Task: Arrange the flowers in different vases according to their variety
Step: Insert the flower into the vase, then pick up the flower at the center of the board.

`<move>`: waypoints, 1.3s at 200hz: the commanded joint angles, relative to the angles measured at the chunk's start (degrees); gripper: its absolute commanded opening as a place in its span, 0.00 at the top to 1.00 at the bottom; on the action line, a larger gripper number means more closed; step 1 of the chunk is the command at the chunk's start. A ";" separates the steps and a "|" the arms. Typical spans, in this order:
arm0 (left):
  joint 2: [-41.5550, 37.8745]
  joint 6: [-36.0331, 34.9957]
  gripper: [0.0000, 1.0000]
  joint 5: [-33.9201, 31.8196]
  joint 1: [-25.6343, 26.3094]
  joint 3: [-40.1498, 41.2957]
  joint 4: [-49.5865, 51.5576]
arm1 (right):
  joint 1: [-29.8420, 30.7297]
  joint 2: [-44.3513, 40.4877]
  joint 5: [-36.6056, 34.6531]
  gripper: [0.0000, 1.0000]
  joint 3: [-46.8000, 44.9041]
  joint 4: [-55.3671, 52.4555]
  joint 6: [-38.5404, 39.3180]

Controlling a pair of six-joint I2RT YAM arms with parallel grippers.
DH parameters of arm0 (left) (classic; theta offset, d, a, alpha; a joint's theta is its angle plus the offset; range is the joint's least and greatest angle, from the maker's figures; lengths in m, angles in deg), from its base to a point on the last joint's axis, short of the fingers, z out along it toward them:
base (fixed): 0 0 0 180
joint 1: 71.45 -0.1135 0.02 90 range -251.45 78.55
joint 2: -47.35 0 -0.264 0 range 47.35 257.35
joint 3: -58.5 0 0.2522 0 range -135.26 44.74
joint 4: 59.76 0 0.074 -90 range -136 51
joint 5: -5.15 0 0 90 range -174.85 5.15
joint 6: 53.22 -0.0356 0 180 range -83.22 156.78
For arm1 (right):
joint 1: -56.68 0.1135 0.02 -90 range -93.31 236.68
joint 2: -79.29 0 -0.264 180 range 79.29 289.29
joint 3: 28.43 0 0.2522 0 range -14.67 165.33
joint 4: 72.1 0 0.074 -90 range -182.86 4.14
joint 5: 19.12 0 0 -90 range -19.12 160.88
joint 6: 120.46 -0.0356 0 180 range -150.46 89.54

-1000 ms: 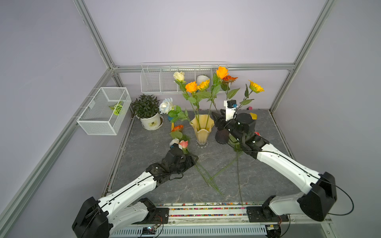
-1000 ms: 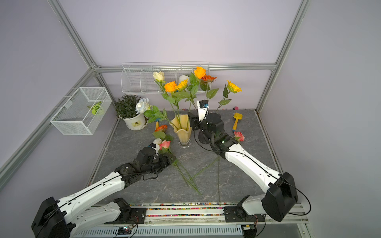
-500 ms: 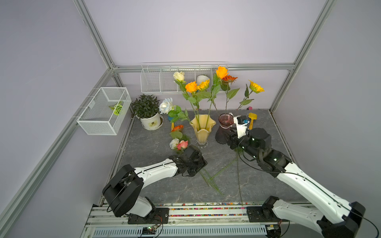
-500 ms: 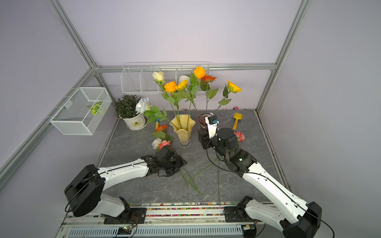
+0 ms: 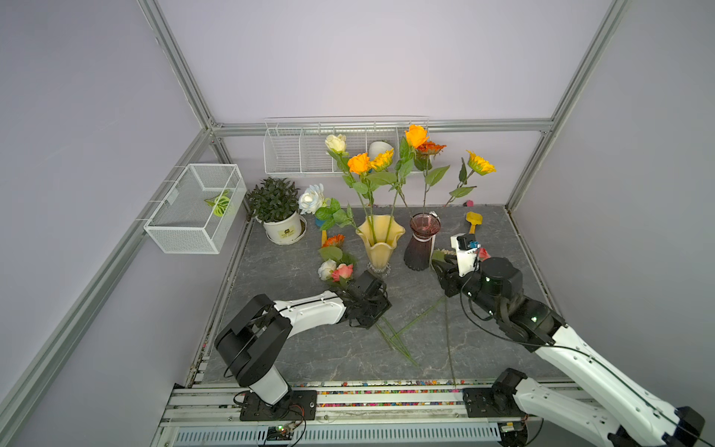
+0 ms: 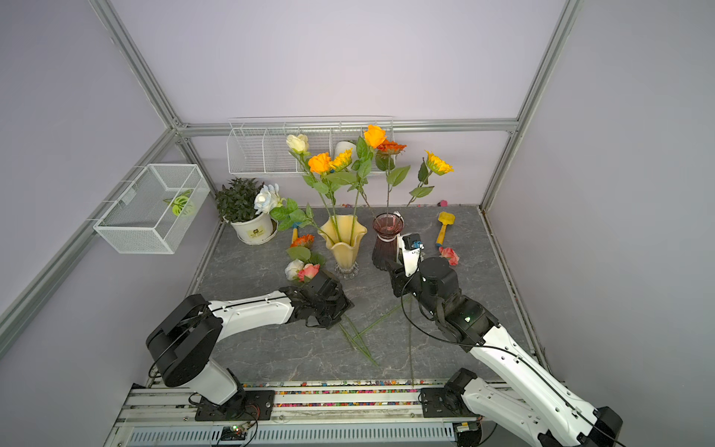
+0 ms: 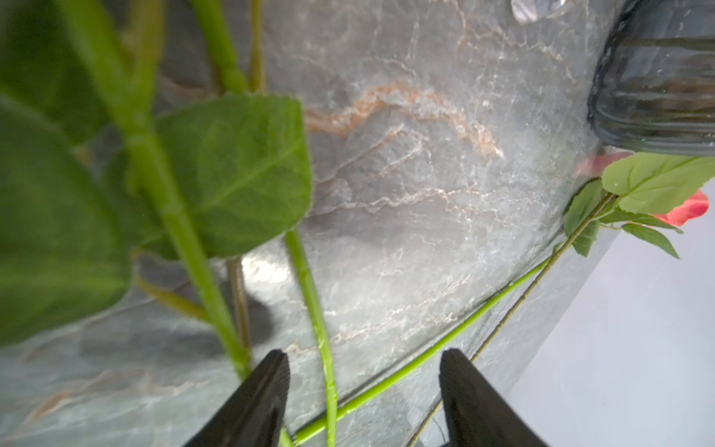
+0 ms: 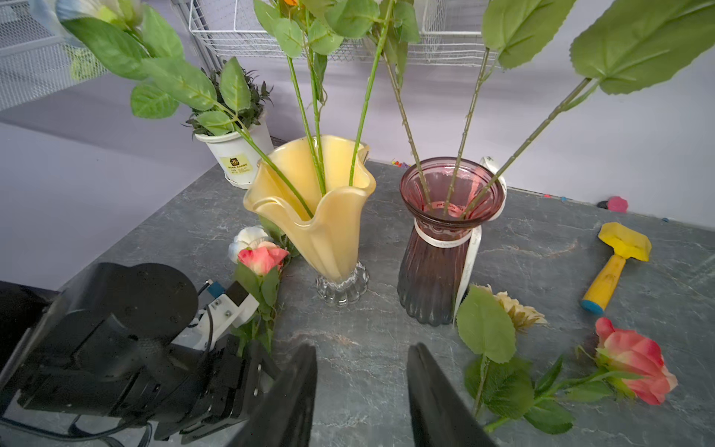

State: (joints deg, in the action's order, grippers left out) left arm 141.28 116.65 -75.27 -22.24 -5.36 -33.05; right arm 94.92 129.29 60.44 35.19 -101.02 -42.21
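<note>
**Op:** My left gripper (image 7: 363, 358) is low at the table (image 5: 309, 348), jaws apart. A stem (image 7: 309, 286) lies between them, unpinched.
**Desk:** The other?
**Op:** I see my right gripper (image 8: 361, 350) apart too, with nothing in it, facing the purple vase (image 5: 419, 255) at centre in a top view.
**Desk:** Flowers?
**Op:** Four stand in the yellow vase (image 5: 381, 240) and three in the purple. A pink rose (image 8: 634, 362) and a cream head (image 8: 518, 309) lie beside the purple vase. Three blooms (image 5: 342, 271) lie left of the yellow one.
</note>
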 commanded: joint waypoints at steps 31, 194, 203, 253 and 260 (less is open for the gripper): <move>4.36 0.63 0.38 -1.76 0.31 -2.35 0.50 | 0.09 -0.96 -1.86 0.59 -2.13 0.13 -0.42; 11.16 0.30 1.00 -0.94 1.88 -6.10 5.23 | -0.12 -7.05 -3.93 0.75 -5.18 -1.34 -0.82; 9.75 -0.01 1.00 -2.45 2.44 -6.76 6.50 | -0.17 -7.11 -3.89 0.76 -5.21 -1.32 -0.91; -4.43 -2.88 1.00 -11.46 3.79 -7.36 10.71 | -0.09 -6.88 -2.69 0.77 -5.11 -1.17 -2.87; -6.79 -3.26 1.00 -12.65 3.79 -7.08 11.16 | -0.11 -6.78 -2.43 0.77 -5.04 -1.09 -3.30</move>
State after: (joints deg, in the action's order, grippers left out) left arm 142.59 115.98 -81.43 -18.48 -12.03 -25.18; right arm 94.90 122.89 57.43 30.74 -102.22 -43.52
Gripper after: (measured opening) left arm 0.050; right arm 0.229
